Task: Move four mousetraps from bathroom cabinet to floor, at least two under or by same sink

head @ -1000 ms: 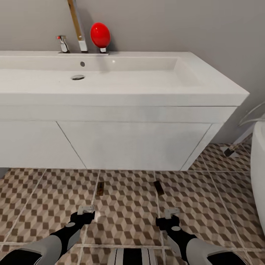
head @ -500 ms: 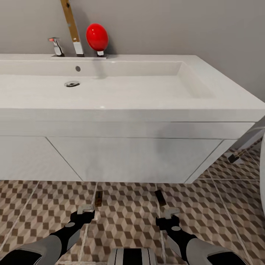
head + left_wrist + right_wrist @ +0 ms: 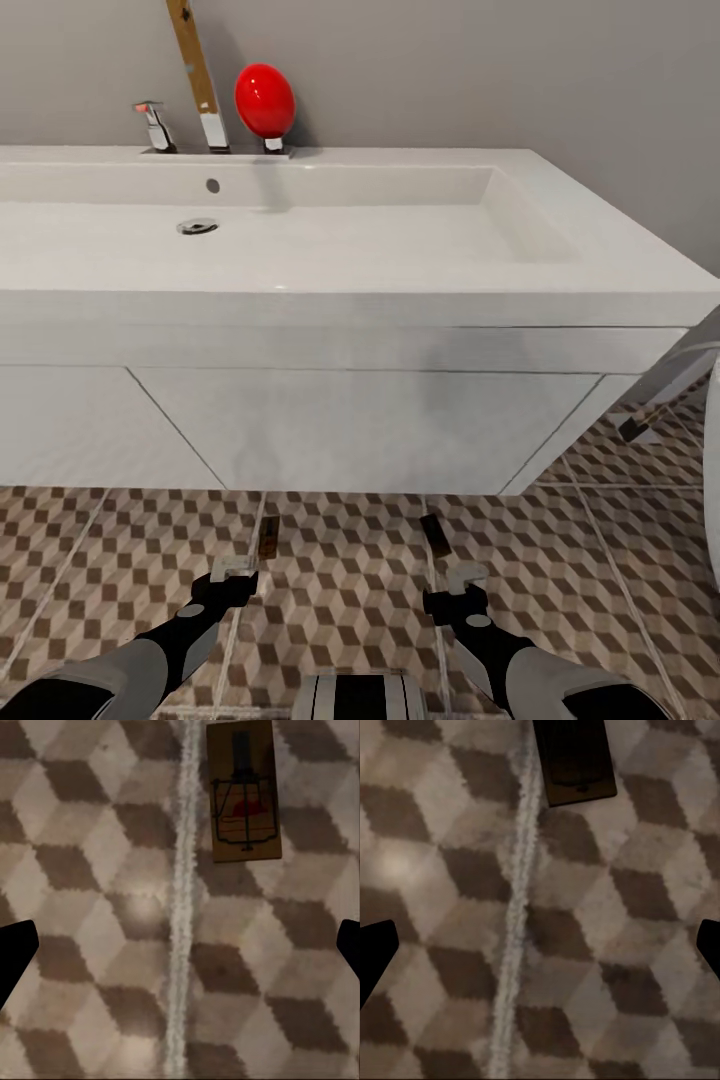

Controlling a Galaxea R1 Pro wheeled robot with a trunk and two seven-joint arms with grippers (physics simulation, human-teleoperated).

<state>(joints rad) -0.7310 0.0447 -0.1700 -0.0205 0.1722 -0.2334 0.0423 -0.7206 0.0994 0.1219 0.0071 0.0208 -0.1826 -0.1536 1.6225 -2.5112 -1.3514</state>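
The left gripper (image 3: 233,572) hangs low over the bathroom floor (image 3: 340,600) with its fingers spread wide and nothing between them; in the left wrist view the dark fingertips (image 3: 15,952) sit at the two edges of the frame, well apart. Just ahead of it a mousetrap (image 3: 268,538) lies flat on the tiles beside a pale grout line, its wire parts facing up (image 3: 244,791). The right gripper (image 3: 465,582) is likewise wide open and empty above the floor. A second mousetrap (image 3: 433,533), dark in the right wrist view (image 3: 575,757), lies just ahead of it. Both traps rest near the front edge of the white vanity (image 3: 370,430), below the sink (image 3: 300,225) with its tap (image 3: 155,125).
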